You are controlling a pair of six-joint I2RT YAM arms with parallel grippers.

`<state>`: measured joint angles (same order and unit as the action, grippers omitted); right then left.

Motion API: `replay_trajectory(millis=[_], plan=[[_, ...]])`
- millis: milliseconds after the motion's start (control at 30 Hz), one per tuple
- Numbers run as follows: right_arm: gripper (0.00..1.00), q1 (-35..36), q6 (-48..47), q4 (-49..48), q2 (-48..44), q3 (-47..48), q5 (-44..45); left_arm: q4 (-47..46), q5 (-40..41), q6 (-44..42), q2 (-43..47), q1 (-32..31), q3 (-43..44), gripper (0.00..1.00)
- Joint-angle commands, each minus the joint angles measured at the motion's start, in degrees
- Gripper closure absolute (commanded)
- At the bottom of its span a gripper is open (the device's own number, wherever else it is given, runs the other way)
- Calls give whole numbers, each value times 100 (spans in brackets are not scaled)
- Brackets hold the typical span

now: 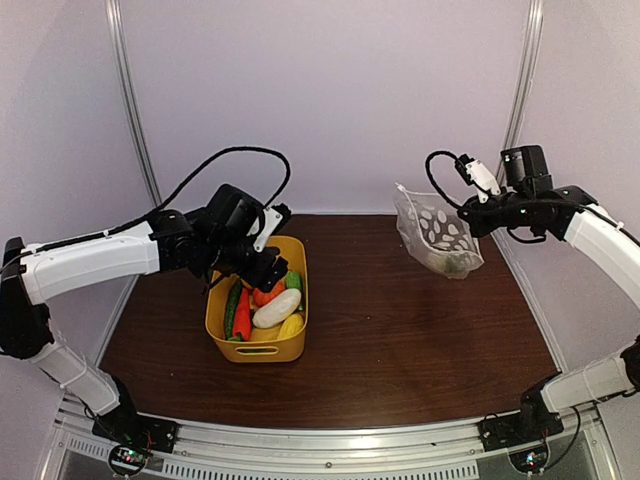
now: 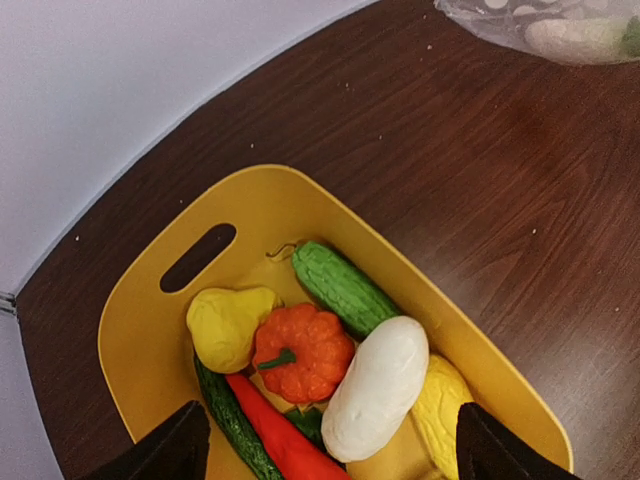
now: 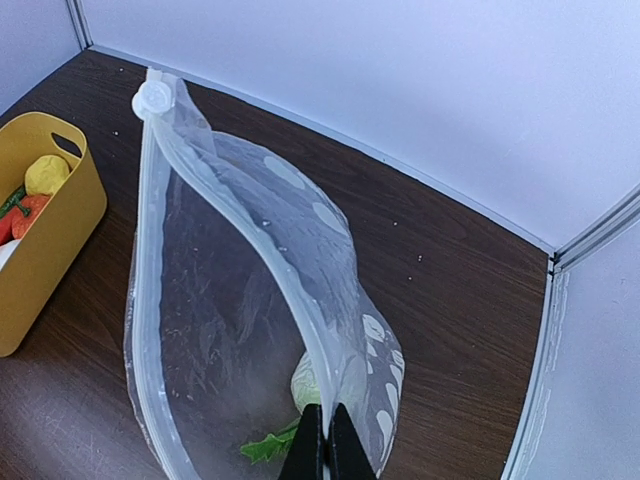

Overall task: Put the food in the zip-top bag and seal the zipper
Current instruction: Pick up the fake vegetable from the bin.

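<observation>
The clear polka-dot zip-top bag (image 1: 438, 236) hangs open at the back right, its mouth wide in the right wrist view (image 3: 230, 300). A pale green-and-white piece of food (image 3: 308, 385) lies inside it. My right gripper (image 3: 327, 445) is shut on the zipper edge (image 3: 250, 225); it shows at the bag in the top view (image 1: 472, 222). The white slider (image 3: 153, 98) sits at the zipper's far end. My left gripper (image 2: 325, 450) is open above the yellow tub (image 2: 140, 330), over the pumpkin (image 2: 305, 352), white piece (image 2: 378, 388), cucumber (image 2: 340, 285), carrot (image 2: 285, 445) and yellow pieces (image 2: 225, 322).
The yellow tub (image 1: 222, 335) stands left of the table's middle. Grey walls and metal rails close the back and sides. Dark wood table (image 1: 400, 320) lies bare between tub and bag. A corner of the bag with food shows in the left wrist view (image 2: 560, 30).
</observation>
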<state>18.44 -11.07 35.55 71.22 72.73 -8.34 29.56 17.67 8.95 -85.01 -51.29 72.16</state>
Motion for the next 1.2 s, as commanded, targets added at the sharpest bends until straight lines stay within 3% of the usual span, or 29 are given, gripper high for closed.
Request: replay_trajectory(millis=[0,100,300,500,600,667,1167], plan=[[100,-51,-88,41,-42,-65,-161,626,-785,75,-240,285,-197,18],[100,-51,-94,15,-79,-136,-241,575,-1009,-39,-446,362,-317,22],[100,-59,-96,15,-147,-271,-326,141,-1254,-230,-762,500,-493,18],[100,-85,-97,-6,-265,-361,-309,-478,-1765,-798,-945,901,-575,21],[100,-103,-77,-1,-260,-382,-331,-630,-2441,-1224,-1062,1066,-518,24],[100,-112,-66,9,-233,-361,-350,-738,-3099,-1574,-1156,1077,-475,32],[100,-156,-10,50,-82,-249,-491,-959,-2833,-1866,-1593,1077,-499,42]])
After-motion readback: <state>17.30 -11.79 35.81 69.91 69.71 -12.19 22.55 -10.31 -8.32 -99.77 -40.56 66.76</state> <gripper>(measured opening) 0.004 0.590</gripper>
